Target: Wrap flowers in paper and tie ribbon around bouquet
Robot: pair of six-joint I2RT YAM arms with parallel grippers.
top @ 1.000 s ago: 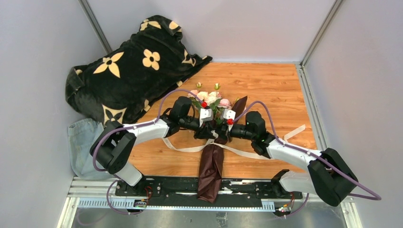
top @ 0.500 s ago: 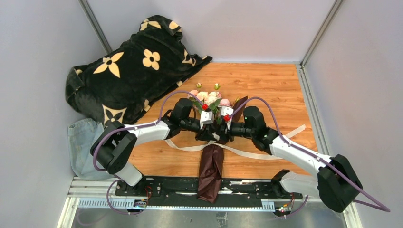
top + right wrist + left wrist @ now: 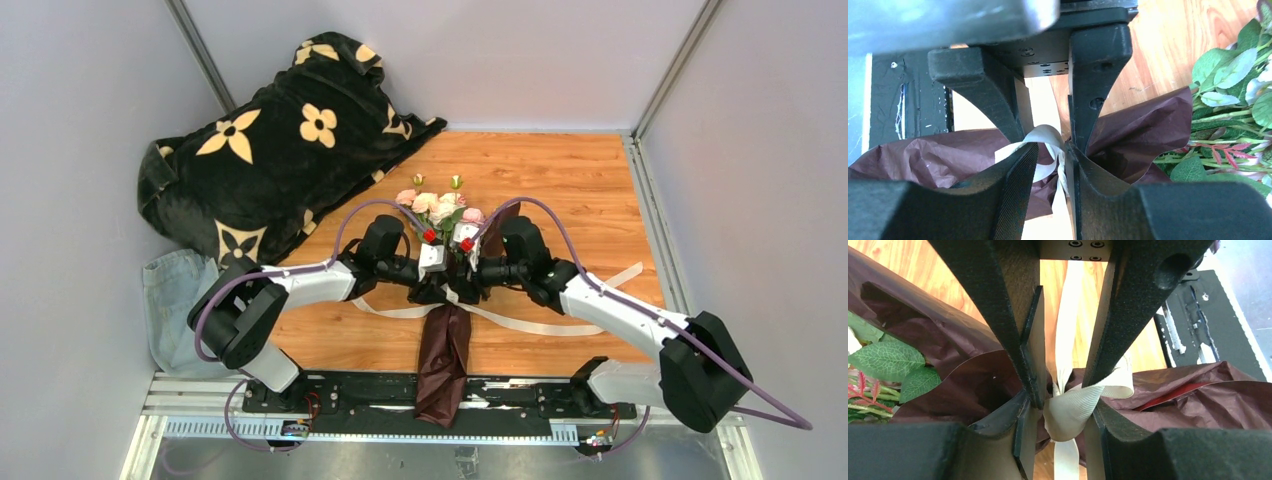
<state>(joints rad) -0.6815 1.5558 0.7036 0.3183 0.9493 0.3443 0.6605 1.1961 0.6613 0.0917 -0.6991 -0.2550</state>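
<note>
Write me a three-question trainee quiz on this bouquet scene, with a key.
1. True or false: the ribbon lies apart from the bouquet, touching it nowhere.
2. What lies in the far left corner? A) a black flower-print blanket B) a metal bucket C) a stack of plates
3. Do the flowers point towards the far wall or towards the arm bases?
Key: 1 false, it crosses the bouquet; 2 A; 3 the far wall.

I turned the right end effector a little, nearly in place; it still crowds close to the left end effector (image 3: 1064,399).
</note>
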